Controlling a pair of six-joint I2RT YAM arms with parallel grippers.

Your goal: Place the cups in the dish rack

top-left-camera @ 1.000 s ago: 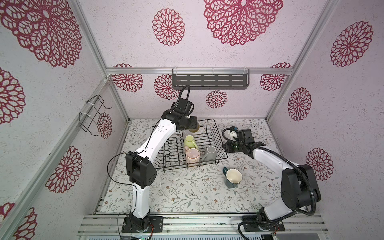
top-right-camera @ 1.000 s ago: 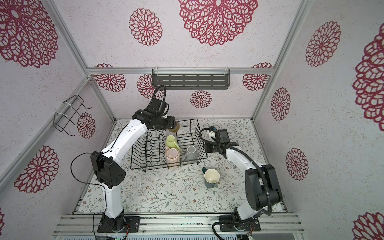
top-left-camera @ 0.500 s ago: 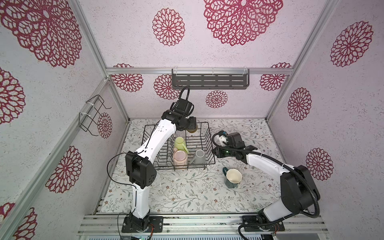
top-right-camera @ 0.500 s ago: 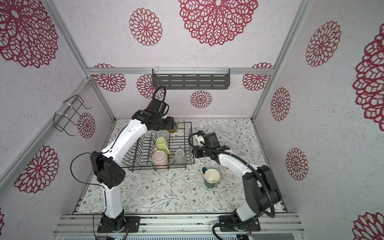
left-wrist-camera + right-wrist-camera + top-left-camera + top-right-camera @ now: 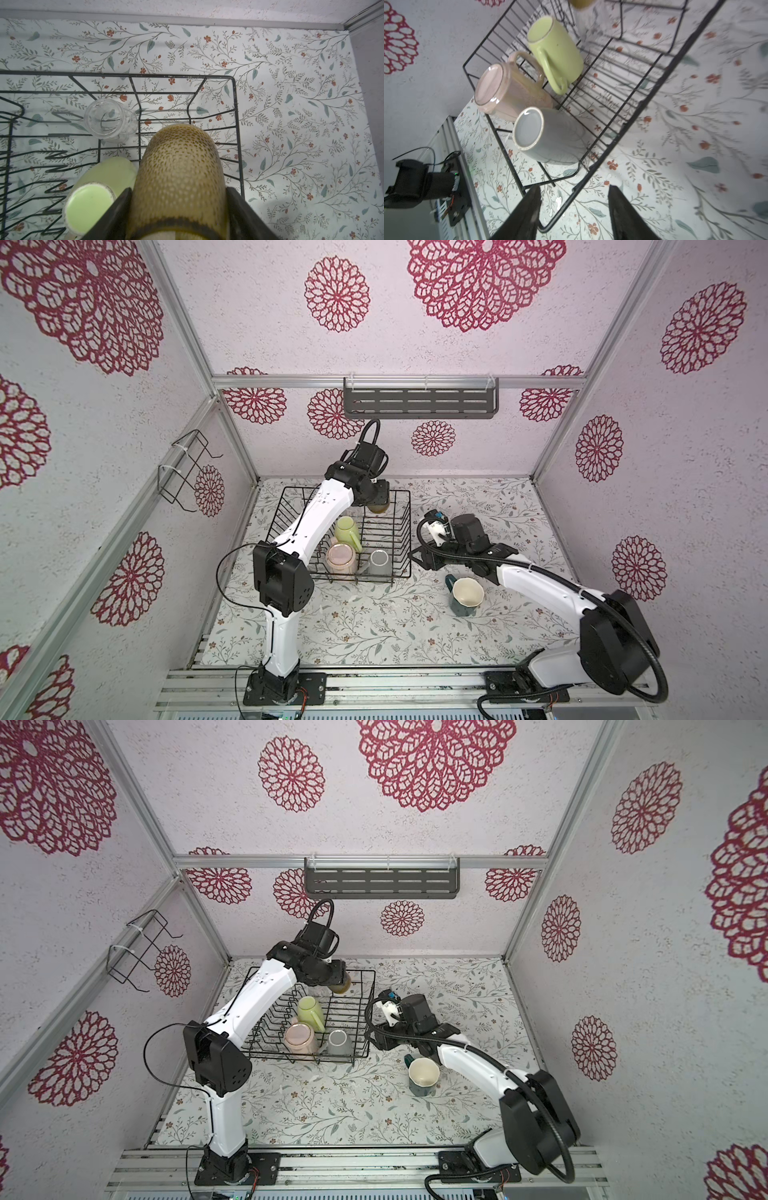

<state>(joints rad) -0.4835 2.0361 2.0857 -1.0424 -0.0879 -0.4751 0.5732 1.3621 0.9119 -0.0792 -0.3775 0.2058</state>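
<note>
— Left tool?
— Clenched on the amber tumbler, held over the rack's far right corner.
— Right tool?
— Released, with the rack's rim wire between its jaws.
— The other cups?
— Green mug, pink cup, grey mug and glass are in the rack. The teal mug stands on the counter.

The floral tabletop carries 2 things: dish rack and teal mug. The rack's corner wire runs between the right gripper's jaws.
</note>
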